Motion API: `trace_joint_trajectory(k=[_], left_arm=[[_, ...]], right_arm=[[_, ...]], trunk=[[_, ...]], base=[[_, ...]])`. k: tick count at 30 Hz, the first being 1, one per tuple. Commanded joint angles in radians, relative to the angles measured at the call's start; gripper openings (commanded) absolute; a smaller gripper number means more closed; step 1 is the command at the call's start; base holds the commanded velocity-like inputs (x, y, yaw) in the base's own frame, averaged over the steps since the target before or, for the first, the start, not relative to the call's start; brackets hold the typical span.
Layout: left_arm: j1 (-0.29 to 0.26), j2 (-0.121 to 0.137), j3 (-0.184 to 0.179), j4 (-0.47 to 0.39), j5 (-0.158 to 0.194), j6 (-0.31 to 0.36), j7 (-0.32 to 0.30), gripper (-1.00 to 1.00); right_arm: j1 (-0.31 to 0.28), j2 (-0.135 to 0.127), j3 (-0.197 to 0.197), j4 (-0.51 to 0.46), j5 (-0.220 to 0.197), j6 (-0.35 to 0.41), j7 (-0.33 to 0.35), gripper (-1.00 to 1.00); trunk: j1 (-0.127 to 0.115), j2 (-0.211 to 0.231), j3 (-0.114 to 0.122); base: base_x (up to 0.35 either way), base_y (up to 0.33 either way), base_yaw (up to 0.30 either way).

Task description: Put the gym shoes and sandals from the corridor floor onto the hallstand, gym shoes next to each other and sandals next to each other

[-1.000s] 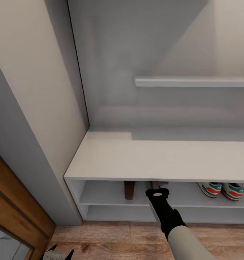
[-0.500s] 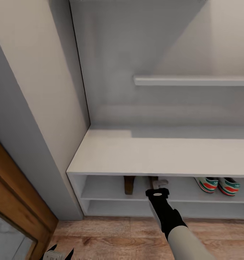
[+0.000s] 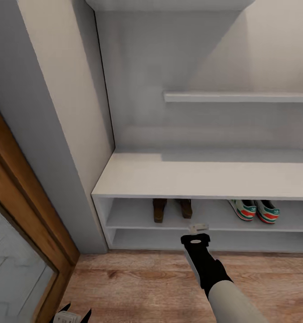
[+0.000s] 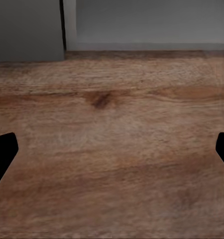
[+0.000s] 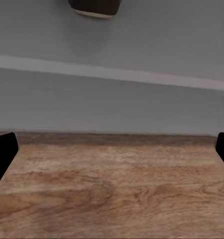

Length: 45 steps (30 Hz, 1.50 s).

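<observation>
brown sandals (image 3: 172, 209) sit shelved just beyond the spread right fingers (image 3: 199, 228).

Left hand (image 4: 112, 149) over the corridor floor (image 4: 112, 129)

Its two dark fingertips (image 4: 2, 152) sit spread wide apart above bare wood-grain planks; a grey wall base (image 4: 147, 22) and a dark vertical gap lie beyond.

Brown sandals (image 3: 171, 209) paired, gym shoes (image 3: 253, 210) paired, upper hallstand shelf (image 3: 205, 223).

Right arm (image 3: 223, 291): pale grey sleeve, black wrist, white disc
</observation>
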Motion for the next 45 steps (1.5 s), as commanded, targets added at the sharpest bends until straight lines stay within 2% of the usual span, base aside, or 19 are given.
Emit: trace_joint_trajectory(k=[1, 20, 30, 33, 34, 37, 38, 43, 44, 45], left_arm=[[-0.001, -0.001, 0.006, 0.001, 0.0, -0.001, -0.009, 1.0], [-0.001, -0.001, 0.009, 0.001, 0.0, 0.0, -0.008, 1.0], [-0.001, 0.0, 0.011, 0.001, 0.003, 0.002, -0.007, 1.0], [-0.001, 0.001, 0.011, 0.001, 0.004, 0.002, -0.007, 1.0], [-0.001, 0.001, 0.012, 0.0, 0.005, 0.002, -0.007, 1.0], [-0.001, 0.002, 0.012, 0.0, 0.006, 0.002, -0.007, 1.0], [-0.001, 0.004, 0.012, 0.0, 0.007, 0.002, -0.006, 1.0], [-0.001, 0.007, 0.013, -0.001, 0.007, 0.003, -0.006, 1.0], [-0.001, 0.011, 0.014, -0.001, 0.009, 0.003, -0.004, 1.0], [-0.001, 0.011, 0.014, -0.001, 0.009, 0.003, -0.004, 1.0]], right_arm=[[0.0, 0.001, -0.004, -0.001, 0.01, 0.007, 0.002, 1.0], [0.0, 0.001, -0.004, 0.009, 0.012, 0.005, 0.003, 1.0], [0.005, 0.001, -0.005, 0.094, 0.013, -0.03, 0.008, 1.0], [0.005, -0.002, -0.005, 0.16, 0.013, -0.111, 0.009, 1.0], [0.006, -0.045, -0.005, 0.273, 0.013, -0.24, 0.01, 1.0], [0.006, -0.061, -0.004, 0.354, 0.015, -0.32, 0.01, 1.0], [0.006, -0.068, -0.004, 0.408, 0.016, -0.374, 0.01, 1.0], [0.006, -0.097, -0.004, 0.526, 0.016, -0.495, 0.011, 1.0], [0.013, -0.138, -0.002, 0.618, 0.015, -0.602, 0.011, 1.0], [0.016, -0.14, -0.002, 0.621, 0.014, -0.607, 0.011, 1.0]], trunk=[[-0.001, 0.0, -0.001], [-0.001, 0.0, -0.001], [-0.001, 0.0, -0.001], [-0.001, 0.0, -0.001], [-0.001, 0.0, -0.001], [-0.001, 0.0, -0.001], [-0.001, 0.0, -0.001], [-0.001, 0.0, -0.001], [-0.001, 0.0, -0.001], [-0.001, 0.0, -0.001]], base=[[-0.334, -0.056, 0.0], [-0.33, -0.109, 0.0], [-0.279, -0.192, 0.0], [-0.269, -0.196, 0.0], [-0.264, -0.197, 0.0], [-0.263, -0.197, 0.0], [-0.263, -0.197, 0.0], [-0.262, -0.192, 0.0], [-0.171, -0.093, -0.052], [-0.144, -0.074, -0.068]])
